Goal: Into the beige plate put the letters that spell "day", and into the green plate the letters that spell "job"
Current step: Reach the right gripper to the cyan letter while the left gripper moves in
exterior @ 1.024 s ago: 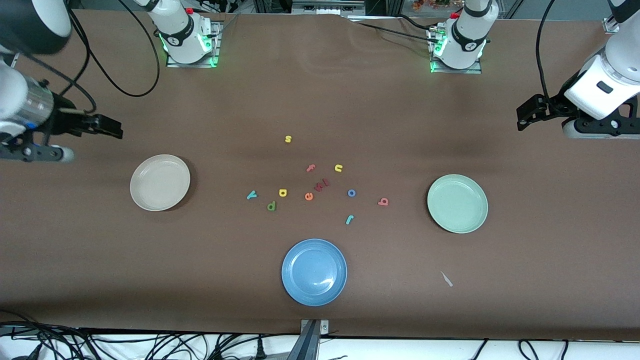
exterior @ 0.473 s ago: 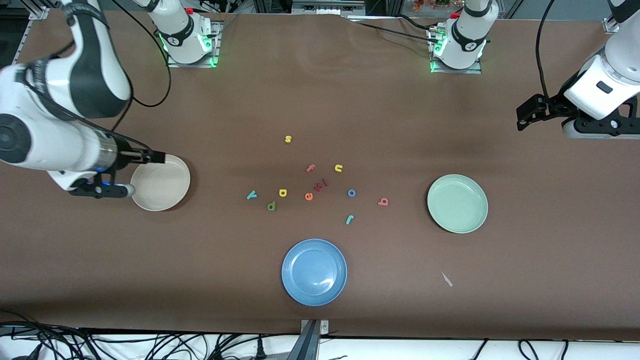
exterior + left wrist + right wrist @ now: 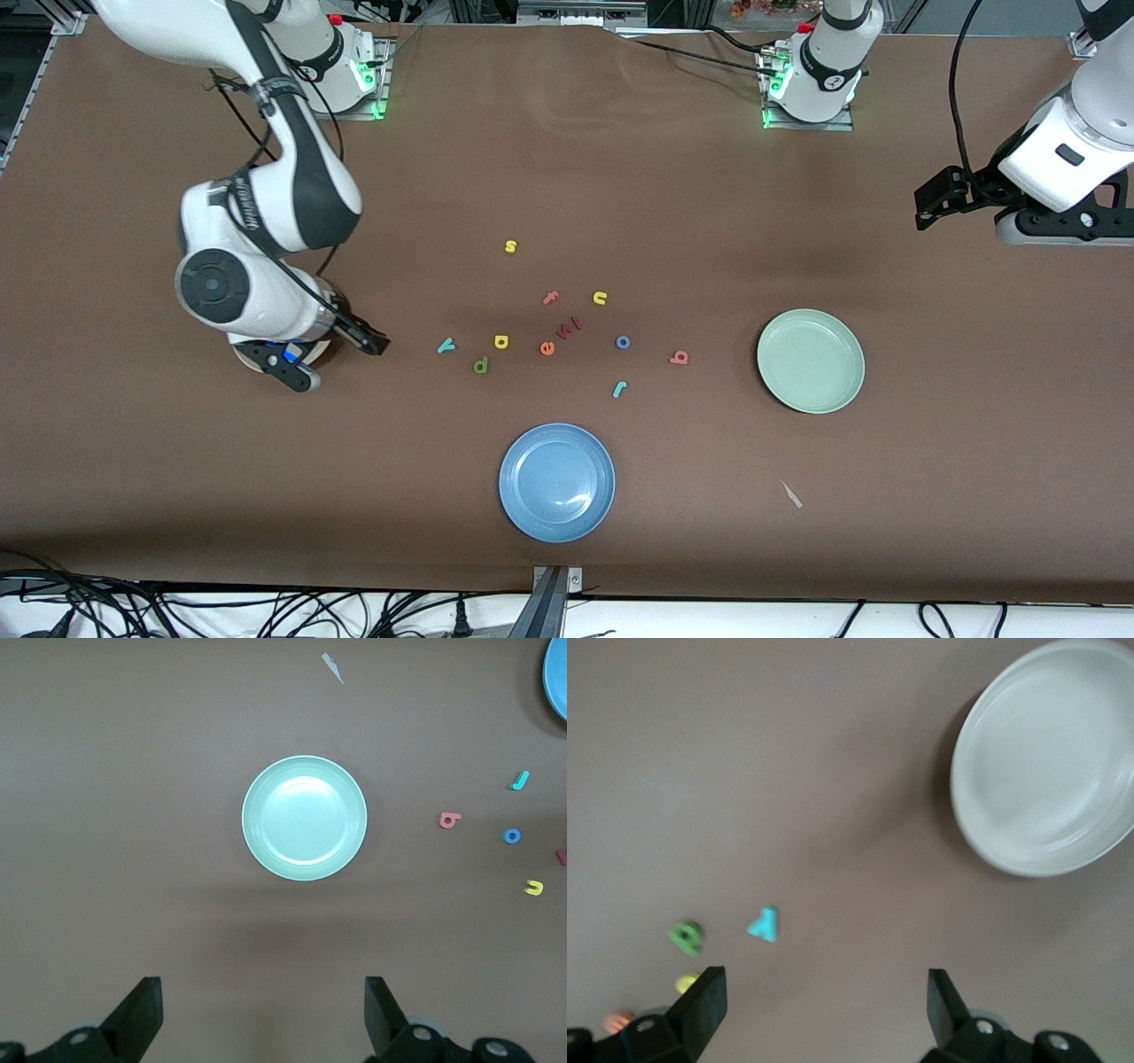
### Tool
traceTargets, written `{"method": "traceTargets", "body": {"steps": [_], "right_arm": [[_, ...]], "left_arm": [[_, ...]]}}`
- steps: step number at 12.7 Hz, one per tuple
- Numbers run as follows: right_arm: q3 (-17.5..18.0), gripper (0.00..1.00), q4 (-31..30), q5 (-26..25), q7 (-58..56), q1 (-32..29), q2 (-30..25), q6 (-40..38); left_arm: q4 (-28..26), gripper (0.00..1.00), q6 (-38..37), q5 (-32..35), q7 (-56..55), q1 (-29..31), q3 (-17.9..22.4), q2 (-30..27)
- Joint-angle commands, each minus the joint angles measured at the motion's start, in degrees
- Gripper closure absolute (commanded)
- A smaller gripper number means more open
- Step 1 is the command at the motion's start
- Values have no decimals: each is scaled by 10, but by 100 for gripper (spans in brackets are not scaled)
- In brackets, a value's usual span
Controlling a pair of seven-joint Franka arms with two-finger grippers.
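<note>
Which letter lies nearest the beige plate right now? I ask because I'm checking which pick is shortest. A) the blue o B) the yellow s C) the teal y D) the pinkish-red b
C: the teal y lies at the edge of the letter cluster toward the beige plate, with the right gripper open between them.

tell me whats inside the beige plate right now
Nothing shows inside the beige plate: the right wrist view sees its bowl bare. From the front, the right gripper and its arm cover nearly all of it.
</note>
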Motion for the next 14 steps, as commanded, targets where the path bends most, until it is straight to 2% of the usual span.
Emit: {"method": "traceTargets", "body": {"steps": [1, 2, 4, 7, 9, 11, 14], "right_arm": [[-2, 0, -1, 13, 123, 15, 12, 48], [-2, 0, -1, 28, 160, 20, 21, 65], [-1, 0, -44, 60, 214, 23, 17, 136], [9, 0, -105, 56, 214, 30, 14, 185], [12, 0, -153, 55, 213, 38, 14, 246], [12, 0, -173, 54, 211, 41, 19, 270], [12, 0, -173, 53, 211, 51, 38, 279]], "left_arm": [[1, 0, -12, -8, 8, -10, -2, 8], [1, 0, -14, -9, 6, -14, -4, 10], [1, 0, -15, -9, 7, -17, -19, 22], [3, 0, -10, -9, 7, -18, -59, 51], [15, 0, -9, -13, 8, -19, -76, 90], [67, 0, -6, -14, 8, -19, -86, 137], [78, 0, 3, -12, 2, -47, -95, 175]]}}
